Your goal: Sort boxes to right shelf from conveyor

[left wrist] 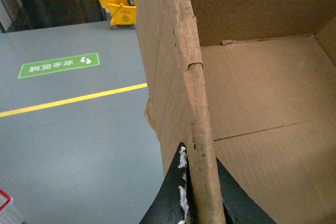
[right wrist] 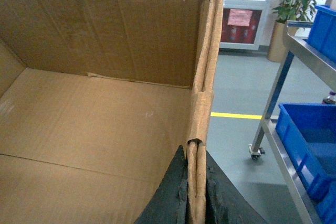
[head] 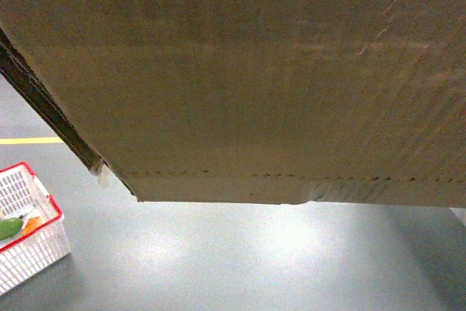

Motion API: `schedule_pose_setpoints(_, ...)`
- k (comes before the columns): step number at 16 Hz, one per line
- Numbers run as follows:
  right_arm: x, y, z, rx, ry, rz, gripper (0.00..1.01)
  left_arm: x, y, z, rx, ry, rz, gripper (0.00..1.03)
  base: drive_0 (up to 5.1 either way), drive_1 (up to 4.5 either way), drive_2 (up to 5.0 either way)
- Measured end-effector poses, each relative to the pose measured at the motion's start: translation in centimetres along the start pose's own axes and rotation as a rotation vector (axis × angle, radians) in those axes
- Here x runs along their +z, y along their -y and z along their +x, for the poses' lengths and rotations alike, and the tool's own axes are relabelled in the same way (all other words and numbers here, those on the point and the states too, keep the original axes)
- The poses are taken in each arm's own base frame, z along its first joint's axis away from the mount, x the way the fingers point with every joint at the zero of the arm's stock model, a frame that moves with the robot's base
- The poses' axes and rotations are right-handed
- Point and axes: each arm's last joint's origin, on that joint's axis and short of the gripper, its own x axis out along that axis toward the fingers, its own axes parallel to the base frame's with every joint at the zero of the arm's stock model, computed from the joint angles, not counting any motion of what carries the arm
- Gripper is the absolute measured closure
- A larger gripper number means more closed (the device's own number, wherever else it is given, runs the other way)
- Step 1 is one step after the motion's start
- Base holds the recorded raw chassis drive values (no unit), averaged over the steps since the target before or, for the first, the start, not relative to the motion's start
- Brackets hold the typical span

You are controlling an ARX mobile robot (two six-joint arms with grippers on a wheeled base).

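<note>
While both grippers, left gripper (left wrist: 197,203) and right gripper (right wrist: 195,195), are pinching the cardboard box (head: 255,78) walls, it's hanging over grey floor (head: 240,260) with a yellow line (left wrist: 73,99).

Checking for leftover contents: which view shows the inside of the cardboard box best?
Right wrist view: the cardboard box shows bare floor and far wall, nothing inside. Left wrist view shows part of the interior past its wall. Head view shows only an outer face.

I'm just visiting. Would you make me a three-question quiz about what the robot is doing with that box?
1. True or false: the box is empty inside.
2. What does each gripper pinch? A) a box wall B) a blue bin C) nothing
3. Fill in: the floor line is ____.

Key: 1 true. 2 A: the left gripper and right gripper each clamp one wall. 3 yellow.
</note>
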Motion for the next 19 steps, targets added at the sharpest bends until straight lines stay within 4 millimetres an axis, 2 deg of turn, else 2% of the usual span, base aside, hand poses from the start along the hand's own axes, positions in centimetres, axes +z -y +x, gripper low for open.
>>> schedule_pose_setpoints(13,-0.02,0.00,0.00,0.000,-0.002,0.000,0.98,-0.01,0.00,0.00,0.000,-0.001,0.000,1.00,-1.7,-1.85,-1.5)
schedule_pose_setpoints(19,-0.01,0.01,0.00,-0.001,-0.002,0.000,0.98,0.01,0.00,0.00,0.000,0.001,0.000,1.00,-4.7,-3.02,2.9)
